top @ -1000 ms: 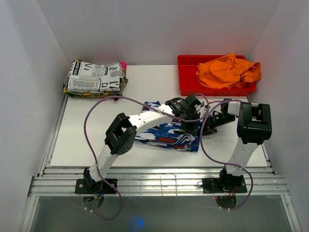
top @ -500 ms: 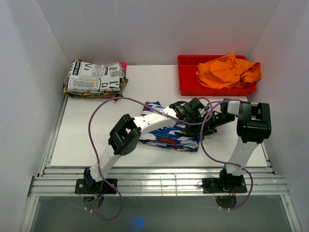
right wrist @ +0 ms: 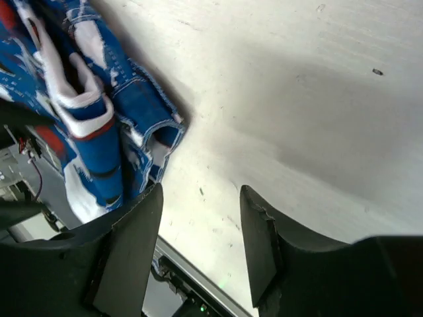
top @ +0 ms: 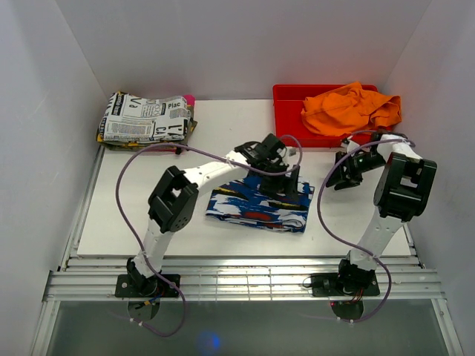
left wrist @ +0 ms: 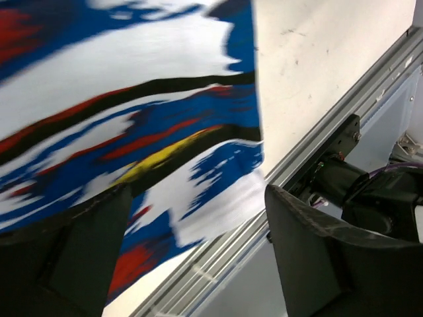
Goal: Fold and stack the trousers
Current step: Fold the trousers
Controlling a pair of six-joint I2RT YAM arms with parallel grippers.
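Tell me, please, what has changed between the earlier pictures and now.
Both hands opened and let go of the trousers. The left hand shifted a little left and toward the far side, and hangs open above them. The right hand pulled off to the right, toward the red bin, over bare table. The trousers lie folded in much the same spot. The newspaper-print cloth, red bin and orange cloth stayed put.

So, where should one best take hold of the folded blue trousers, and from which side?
Probably the right end of the trousers, approached low from the right by the right hand. They lie flat in several folded layers, and that end shows the stacked edges, so one pinch may catch all layers.
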